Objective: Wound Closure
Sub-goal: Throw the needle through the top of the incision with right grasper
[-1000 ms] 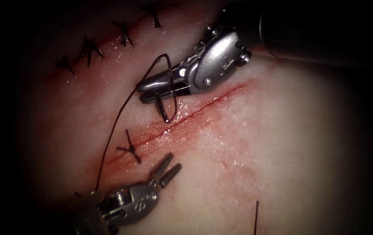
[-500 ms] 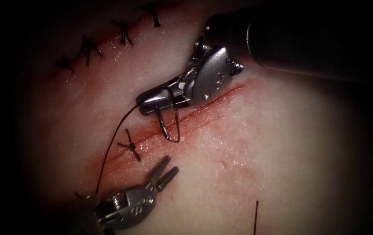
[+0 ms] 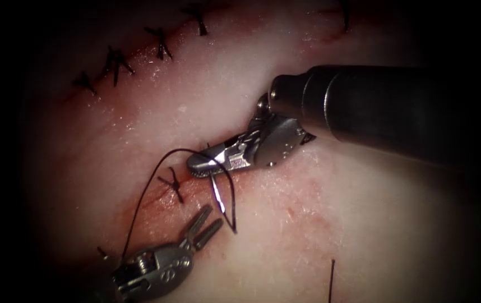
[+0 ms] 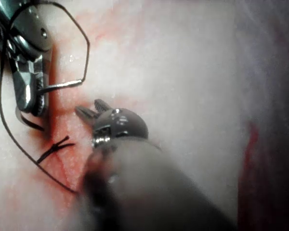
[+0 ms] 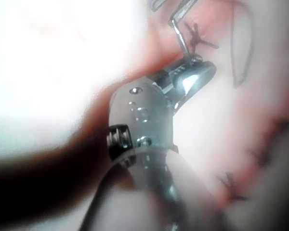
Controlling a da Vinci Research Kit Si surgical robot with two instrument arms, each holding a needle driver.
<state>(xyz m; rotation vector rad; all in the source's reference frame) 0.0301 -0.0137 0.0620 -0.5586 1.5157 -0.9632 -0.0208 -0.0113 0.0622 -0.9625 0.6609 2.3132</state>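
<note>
The right tool (image 3: 209, 163) lies over the cut (image 3: 165, 196) in the tissue (image 3: 336, 213), its jaws closed on the curved needle (image 3: 225, 199) near its thread end. The needle arcs down from the jaws across the cut, its point at the tissue surface just beside the cut. The left tool (image 3: 204, 224) sits just below the cut with jaws slightly parted, holding nothing, while the thread (image 3: 145, 193) trails from the needle past a tied stitch (image 3: 172, 184).

Pale pink-white pork tissue (image 3: 364, 213) carries a thin red cut line (image 3: 162, 196) with red fluid staining. Black knotted stitches (image 3: 161, 42) at 11 o'clock. Dark thread (image 3: 145, 196). Polished silver-steel tools: right (image 3: 207, 164), left (image 3: 202, 224).
</note>
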